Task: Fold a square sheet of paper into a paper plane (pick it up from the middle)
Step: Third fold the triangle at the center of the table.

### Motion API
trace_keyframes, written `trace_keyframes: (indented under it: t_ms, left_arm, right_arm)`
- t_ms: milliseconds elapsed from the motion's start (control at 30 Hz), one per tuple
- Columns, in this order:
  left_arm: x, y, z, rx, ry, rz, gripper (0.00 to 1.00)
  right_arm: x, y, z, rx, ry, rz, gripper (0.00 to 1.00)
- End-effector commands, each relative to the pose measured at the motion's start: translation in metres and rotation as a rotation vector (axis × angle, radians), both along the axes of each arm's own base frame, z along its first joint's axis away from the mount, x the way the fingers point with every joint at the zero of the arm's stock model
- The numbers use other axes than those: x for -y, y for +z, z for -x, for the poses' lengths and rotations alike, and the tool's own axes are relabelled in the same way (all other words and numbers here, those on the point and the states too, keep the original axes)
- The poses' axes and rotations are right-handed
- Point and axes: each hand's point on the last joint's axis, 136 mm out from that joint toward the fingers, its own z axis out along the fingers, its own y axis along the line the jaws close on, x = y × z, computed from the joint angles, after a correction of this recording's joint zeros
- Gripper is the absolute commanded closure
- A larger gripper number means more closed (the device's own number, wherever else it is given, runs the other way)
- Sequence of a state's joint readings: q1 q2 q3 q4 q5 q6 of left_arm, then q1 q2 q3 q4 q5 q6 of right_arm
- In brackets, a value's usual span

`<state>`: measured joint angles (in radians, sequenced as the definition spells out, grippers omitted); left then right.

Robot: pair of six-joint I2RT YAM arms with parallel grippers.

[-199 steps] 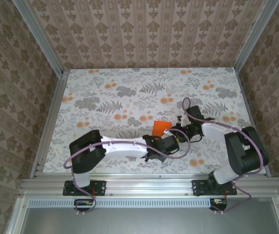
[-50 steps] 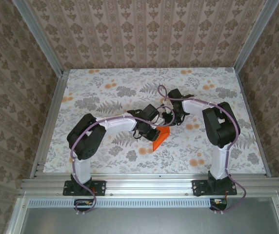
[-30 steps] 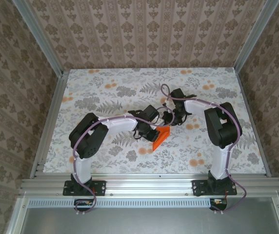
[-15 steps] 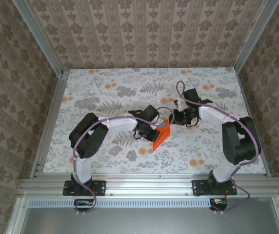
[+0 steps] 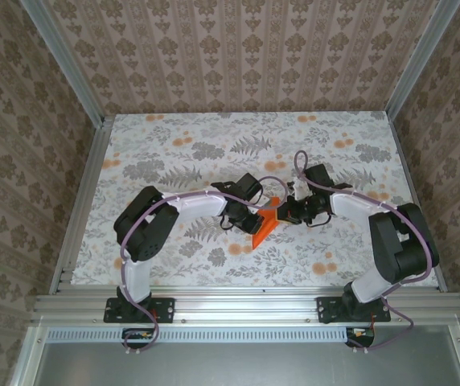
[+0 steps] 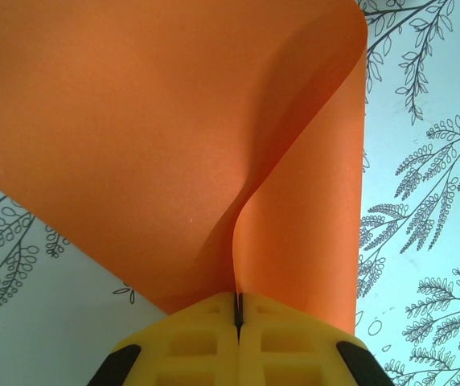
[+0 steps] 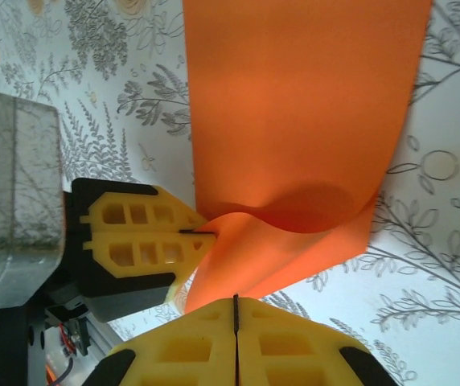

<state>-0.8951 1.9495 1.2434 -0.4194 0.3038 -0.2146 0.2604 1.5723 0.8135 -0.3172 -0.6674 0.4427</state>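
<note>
While the left gripper (image 5: pixel 252 217) stayed pinched shut on one edge of the square sheet of paper (image 5: pixel 264 223), the right gripper (image 5: pixel 285 214) swung back in and closed near the left one. The sheet lay mid-table in the left claw, bowed in a soft curl on the floral table cover (image 5: pixel 174 153). Judged: one-handed hold kept, first crease could start.

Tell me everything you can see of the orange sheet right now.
The square sheet of paper is thin, plain bright orange, with no sharp crease showing. It is buckled into a soft curl and resting on the floral table. The left gripper is shut on one edge; the right gripper, also shut, holds nothing.
</note>
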Motion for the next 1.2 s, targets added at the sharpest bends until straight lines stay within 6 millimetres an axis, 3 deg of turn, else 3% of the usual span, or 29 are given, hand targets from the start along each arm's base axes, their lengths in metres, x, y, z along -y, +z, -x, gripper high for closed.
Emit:
trace_keyframes:
  t_ms: [0, 333, 500, 733, 1167]
  left_arm:
    - [0.003, -0.002, 0.001, -0.015, -0.020, 0.004, 0.97]
    - [0.006, 0.010, 0.000, -0.002, -0.034, 0.012, 0.96]
    - [0.006, 0.011, -0.001, -0.001, -0.044, 0.005, 0.96]
    - [0.005, 0.004, 0.001, -0.017, -0.047, -0.010, 0.96]
    - [0.008, 0.000, 0.002, -0.028, -0.056, -0.014, 0.96]
  right_arm:
    - [-0.013, 0.004, -0.003, 0.002, 0.003, -0.054, 0.92]
    - [-0.011, -0.011, -0.019, -0.017, -0.012, 0.036, 0.90]
    - [-0.004, -0.006, -0.040, 0.025, -0.035, 0.093, 0.91]
    - [0.013, -0.027, -0.065, 0.012, -0.022, 0.268, 0.92]
    - [0.013, -0.061, -0.064, -0.060, 0.043, 0.303, 0.94]
